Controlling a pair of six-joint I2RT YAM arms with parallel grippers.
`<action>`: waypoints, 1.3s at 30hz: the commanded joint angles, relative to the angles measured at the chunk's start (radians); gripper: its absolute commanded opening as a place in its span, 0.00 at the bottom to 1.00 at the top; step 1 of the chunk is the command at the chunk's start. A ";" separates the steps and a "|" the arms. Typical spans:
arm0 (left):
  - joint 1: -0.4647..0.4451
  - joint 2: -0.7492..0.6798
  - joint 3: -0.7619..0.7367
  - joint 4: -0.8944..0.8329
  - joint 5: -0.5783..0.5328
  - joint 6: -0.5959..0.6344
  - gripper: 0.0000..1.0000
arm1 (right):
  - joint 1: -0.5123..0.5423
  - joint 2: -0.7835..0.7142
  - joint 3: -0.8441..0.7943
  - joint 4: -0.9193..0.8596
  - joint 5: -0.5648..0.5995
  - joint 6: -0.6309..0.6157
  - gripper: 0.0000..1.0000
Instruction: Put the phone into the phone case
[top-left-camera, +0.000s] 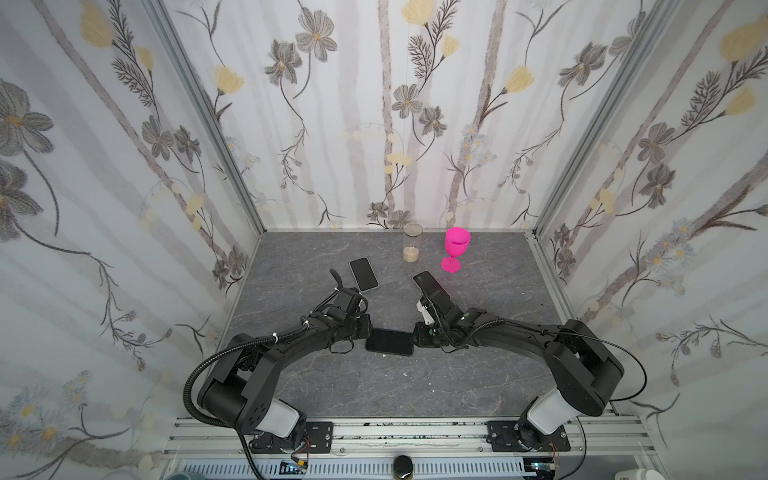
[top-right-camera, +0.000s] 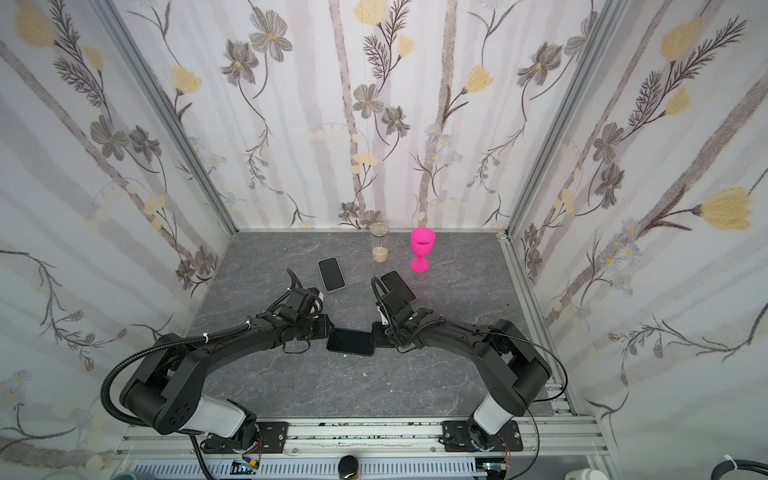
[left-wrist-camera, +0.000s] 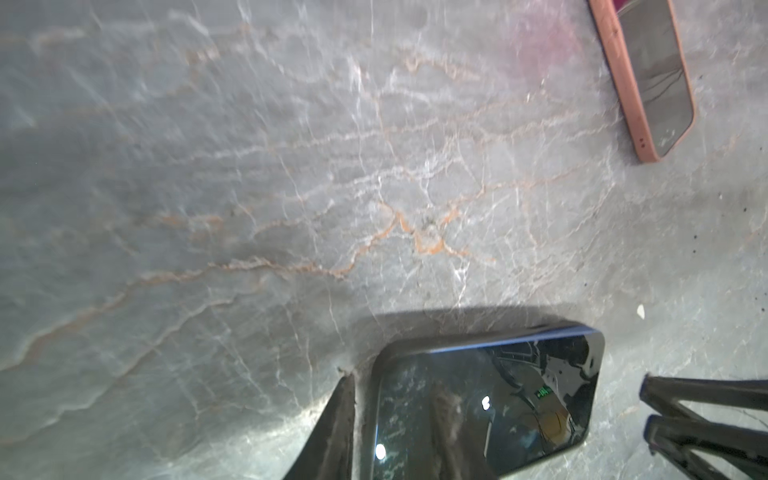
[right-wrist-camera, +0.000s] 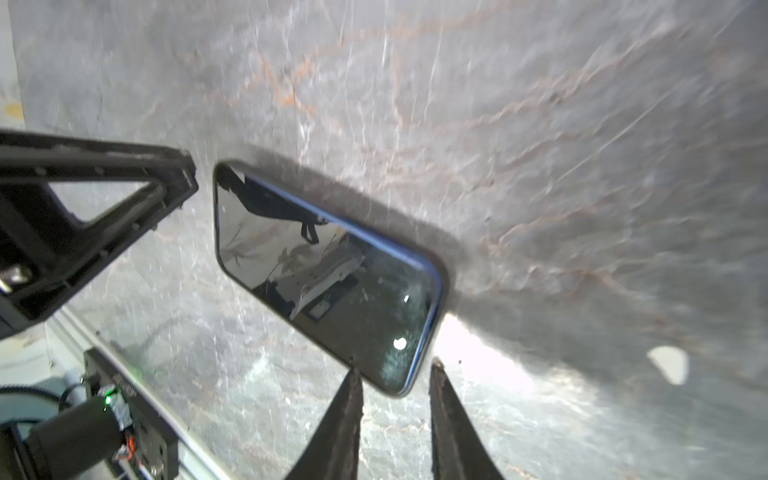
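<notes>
A dark phone (top-left-camera: 390, 342) (top-right-camera: 351, 341) with a blue edge lies screen up on the grey table (top-left-camera: 415, 386), between my two grippers. A dark rim (left-wrist-camera: 386, 353) shows round it; I cannot tell whether that is the phone case. My left gripper (top-left-camera: 365, 332) (left-wrist-camera: 388, 436) straddles one short end: one finger sits outside the edge and the other shows blurred over the screen. At the opposite end, my right gripper (top-left-camera: 415, 334) (right-wrist-camera: 394, 370) has its fingertips (right-wrist-camera: 353, 376) apart on either side of a corner of the phone (right-wrist-camera: 324, 266).
A white-rimmed phone or case (top-left-camera: 364, 274) lies behind the left arm. A pink-rimmed one (top-left-camera: 430, 284) (left-wrist-camera: 648, 79) lies partly under the right wrist. A pink goblet (top-left-camera: 456, 249) and a clear glass (top-left-camera: 412, 245) stand by the back wall. A white crumb (right-wrist-camera: 669, 365) lies on the table.
</notes>
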 joint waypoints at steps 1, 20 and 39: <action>0.002 0.025 0.021 0.008 -0.014 0.009 0.30 | -0.012 0.019 0.032 -0.041 0.048 -0.038 0.26; 0.002 0.076 0.037 0.010 0.015 0.008 0.25 | -0.021 0.174 0.148 -0.122 0.069 -0.106 0.15; 0.002 0.056 0.045 -0.011 0.009 0.003 0.27 | 0.012 0.244 0.186 -0.265 0.095 -0.131 0.11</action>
